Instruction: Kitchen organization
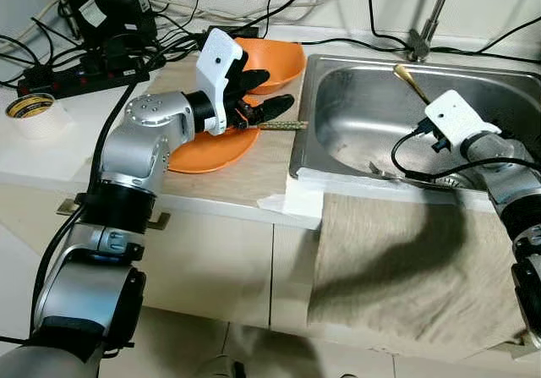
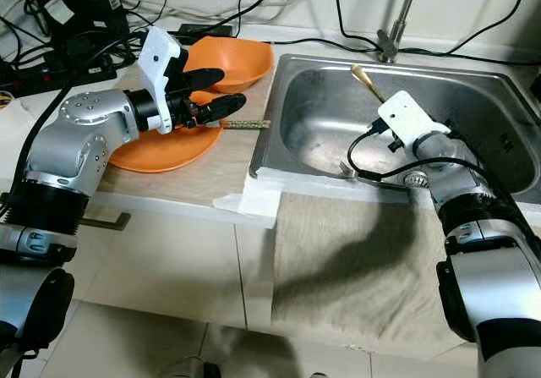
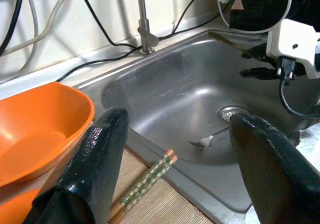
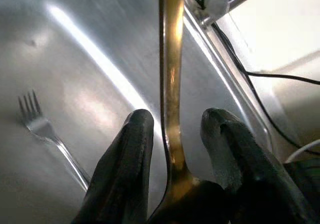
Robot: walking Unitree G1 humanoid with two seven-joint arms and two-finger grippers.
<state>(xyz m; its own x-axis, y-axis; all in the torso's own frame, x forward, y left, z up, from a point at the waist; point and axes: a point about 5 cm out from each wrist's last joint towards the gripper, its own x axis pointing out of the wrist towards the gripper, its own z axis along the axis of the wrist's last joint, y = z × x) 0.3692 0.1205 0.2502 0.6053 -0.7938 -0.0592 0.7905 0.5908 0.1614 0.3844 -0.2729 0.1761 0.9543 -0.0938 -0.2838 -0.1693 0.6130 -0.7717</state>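
Note:
My left gripper [image 1: 277, 89] hovers open over the edge of the orange plate [image 1: 211, 151], its fingers apart above a pair of patterned chopsticks [image 3: 150, 179] lying on the woven mat beside the sink [image 1: 363, 99]. An orange bowl [image 1: 279, 61] stands behind the plate. Over the sink basin, my right gripper [image 4: 177, 118] is shut on a gold spoon [image 1: 407, 79], whose handle sticks up and away from the fingers. A silver fork [image 3: 207, 140] lies on the sink floor near the drain.
A faucet [image 1: 427, 31] rises behind the sink. A beige towel [image 1: 406, 260] hangs over the counter front. A power strip [image 1: 76, 78], cables and black devices crowd the back left, with a tape roll [image 1: 35, 112] nearby.

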